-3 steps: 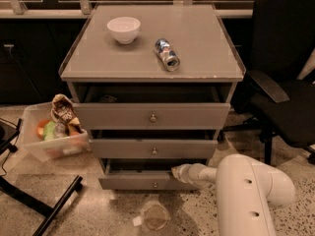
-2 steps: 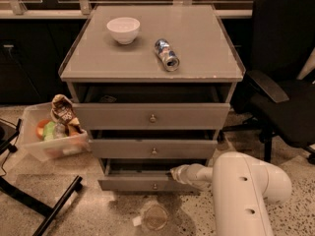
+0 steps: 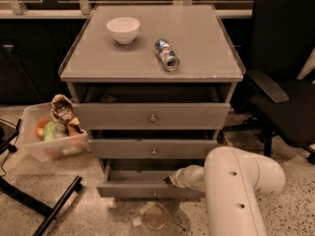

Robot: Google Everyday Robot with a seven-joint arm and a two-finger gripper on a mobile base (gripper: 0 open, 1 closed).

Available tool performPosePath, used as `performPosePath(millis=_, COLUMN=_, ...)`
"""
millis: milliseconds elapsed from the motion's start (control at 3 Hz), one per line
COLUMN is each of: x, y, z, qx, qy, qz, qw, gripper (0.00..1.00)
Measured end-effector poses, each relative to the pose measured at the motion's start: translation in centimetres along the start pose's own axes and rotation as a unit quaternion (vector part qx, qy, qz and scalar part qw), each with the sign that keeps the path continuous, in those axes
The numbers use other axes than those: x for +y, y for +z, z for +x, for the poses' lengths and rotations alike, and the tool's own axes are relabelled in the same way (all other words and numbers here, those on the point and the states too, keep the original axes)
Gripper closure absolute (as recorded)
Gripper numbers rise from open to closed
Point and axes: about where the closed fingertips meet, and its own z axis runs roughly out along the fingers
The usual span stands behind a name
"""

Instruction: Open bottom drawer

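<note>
The grey cabinet [image 3: 152,48] has three drawers, each with a small round knob. The bottom drawer [image 3: 133,190] is the lowest one and stands pulled out a short way, further than the two above, with part of its grey inside [image 3: 140,175] showing. Its knob [image 3: 154,193] is free. My gripper [image 3: 173,179] reaches in from the right at the end of the white arm [image 3: 236,191]. It sits at the top edge of the bottom drawer's front, right of centre and just above the knob.
A white bowl [image 3: 123,29] and a can lying on its side [image 3: 167,54] are on the cabinet top. A clear bin of items [image 3: 51,134] stands at the left. A black office chair [image 3: 283,87] is at the right. A black stand leg [image 3: 47,208] and a round clear lid [image 3: 155,216] lie on the floor.
The bottom drawer has slid out further toward the camera, and my gripper and arm have moved back with its front edge. The other drawers have not moved.
</note>
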Motion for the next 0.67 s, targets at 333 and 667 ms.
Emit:
performPosePath(millis=333, x=-0.1, y=0.0, z=-0.1, qx=0.000, qy=0.000, qz=0.000, qw=1.0000, gripper=0.81)
performPosePath(millis=667, x=1.2, y=-0.9, z=2.1, qx=0.034, qy=-0.024, qz=-0.028, qw=0.9988, gripper=0.58)
